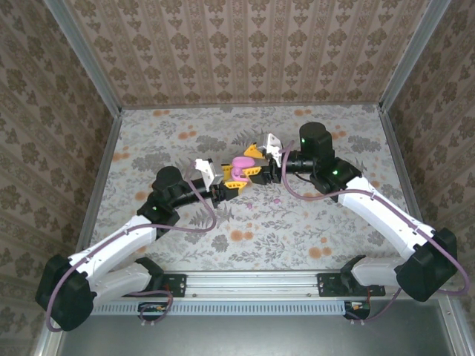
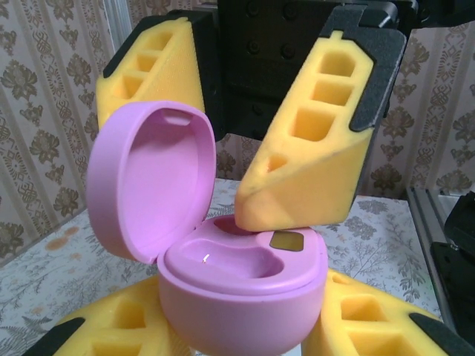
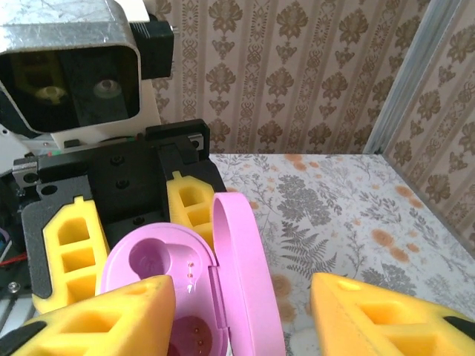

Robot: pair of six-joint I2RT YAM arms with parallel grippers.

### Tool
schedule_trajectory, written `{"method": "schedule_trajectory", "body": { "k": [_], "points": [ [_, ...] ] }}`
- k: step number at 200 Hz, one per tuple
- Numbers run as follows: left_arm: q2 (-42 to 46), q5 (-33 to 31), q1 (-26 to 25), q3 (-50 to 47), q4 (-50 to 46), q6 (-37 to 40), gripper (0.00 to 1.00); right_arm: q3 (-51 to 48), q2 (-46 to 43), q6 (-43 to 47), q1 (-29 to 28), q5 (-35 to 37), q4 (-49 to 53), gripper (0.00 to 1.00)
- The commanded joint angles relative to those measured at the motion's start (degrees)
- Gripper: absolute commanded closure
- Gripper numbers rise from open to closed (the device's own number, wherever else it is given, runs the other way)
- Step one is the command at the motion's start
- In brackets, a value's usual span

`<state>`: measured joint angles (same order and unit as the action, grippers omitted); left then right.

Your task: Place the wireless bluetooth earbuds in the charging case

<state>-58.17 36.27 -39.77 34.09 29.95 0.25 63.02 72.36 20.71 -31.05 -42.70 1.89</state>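
Both fingers [image 2: 104, 330] of the left end effector [image 1: 231, 181] clamp the open charging case [image 2: 237, 304]; the right end effector [image 1: 254, 162] gapes above it.

Damask-patterned walls [image 1: 252, 44] on three sides — floral tabletop [image 1: 297, 230], metal corner posts [image 1: 93, 67], even light.

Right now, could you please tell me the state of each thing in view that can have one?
charging case: open, gripped at its base.
lid: swung back on its hinge, standing up.
left gripper: shut on the charging case, one finger on each side.
right gripper: open, fingers spread wide over the case, holding nothing.
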Motion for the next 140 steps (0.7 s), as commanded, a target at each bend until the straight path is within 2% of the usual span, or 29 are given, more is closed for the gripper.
{"method": "schedule_trajectory", "body": {
  "k": [1, 22, 46, 63, 92, 122, 140],
  "points": [
    [0.43, 0.91, 0.04, 1.0, 2.01, 1.36, 0.69, -0.89, -3.08, -2.76, -0.29, 0.88, -1.32, 0.44],
    [0.16, -1.63, -0.02, 0.2, 2.49, 1.81, 0.68, -1.62, -5.67, -8.99, 0.1, 4.03, -3.08, 0.36],
    [-0.19, -3.32, 0.14, -1.39, 4.89, 1.73, 0.68, -3.24, -9.65, -15.08, 0.94, 6.3, -2.87, 0.34],
    [-0.94, -4.58, 0.51, -2.93, 8.11, 1.04, 0.68, -4.66, -12.12, -18.85, 1.2, 10.89, -1.24, 0.3],
    [-2.66, -4.68, 0.87, -3.93, 10.78, 0.54, 0.68, -7.32, -12.36, -29.64, 4.07, 21.07, 3.65, 0.31],
    [-4.11, -4.98, 1.04, -5.3, 13.33, -0.17, 0.68, -13.53, -9.29, -42.12, 9.47, 22.51, 5.03, 0.36],
    [-4.65, -5.16, 1.16, -6.06, 14.28, -0.51, 0.68, -14.98, -5.37, -48.88, 11.67, 24.66, 9.17, 0.39]
  ]
}}
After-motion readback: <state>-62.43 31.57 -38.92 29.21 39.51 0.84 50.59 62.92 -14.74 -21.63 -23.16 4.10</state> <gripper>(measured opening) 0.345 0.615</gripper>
